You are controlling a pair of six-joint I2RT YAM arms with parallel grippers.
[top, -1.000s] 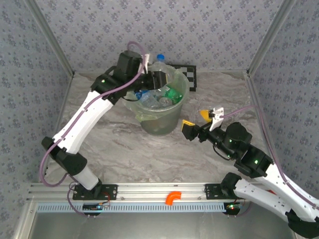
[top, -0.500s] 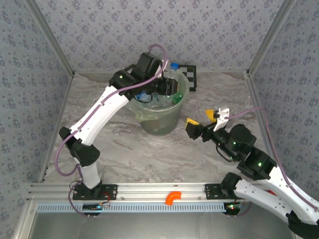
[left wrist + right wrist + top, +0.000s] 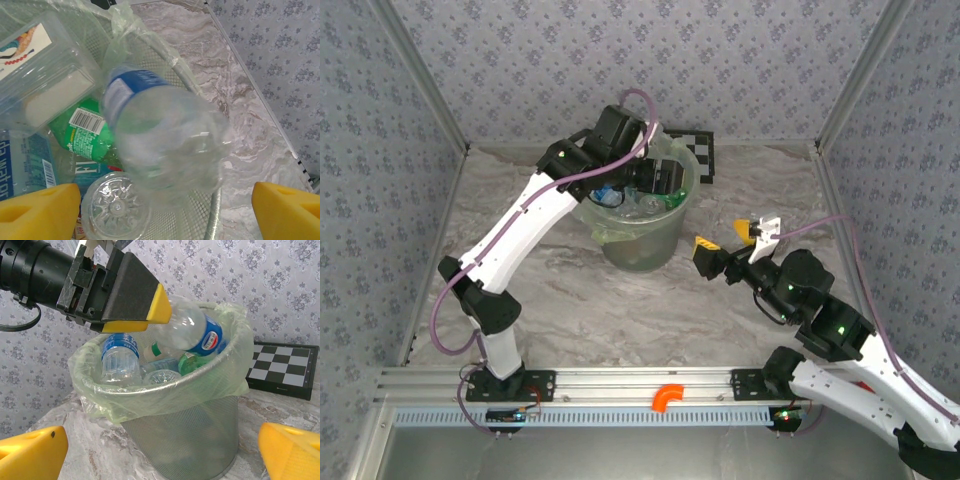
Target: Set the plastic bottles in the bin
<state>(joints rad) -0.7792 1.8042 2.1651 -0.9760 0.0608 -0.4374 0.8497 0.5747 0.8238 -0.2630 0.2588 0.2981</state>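
Note:
The bin (image 3: 642, 250) is a grey mesh basket with a pale green liner, standing mid-table. My left gripper (image 3: 658, 180) hangs over its mouth, open. A clear bottle with a blue label (image 3: 160, 135) is loose and blurred between the wide-apart yellow fingertips (image 3: 37, 210), touching neither. In the right wrist view that bottle (image 3: 192, 330) sits just under the left finger (image 3: 131, 292), above the rim. Several bottles lie inside, among them a green one (image 3: 82, 130) and a clear blue-labelled one (image 3: 120, 362). My right gripper (image 3: 725, 243) is open and empty, right of the bin (image 3: 190, 435).
A black-and-white chessboard (image 3: 698, 150) lies flat behind the bin, also seen behind it on the right (image 3: 282, 367). Patterned walls close the table at the back and both sides. Bare marble tabletop (image 3: 580, 300) lies in front of the bin.
The left arm moved a little above the bin's mouth with the bottle, then its jaws opened and the bottle came free. The right gripper shifted slightly, then held still.

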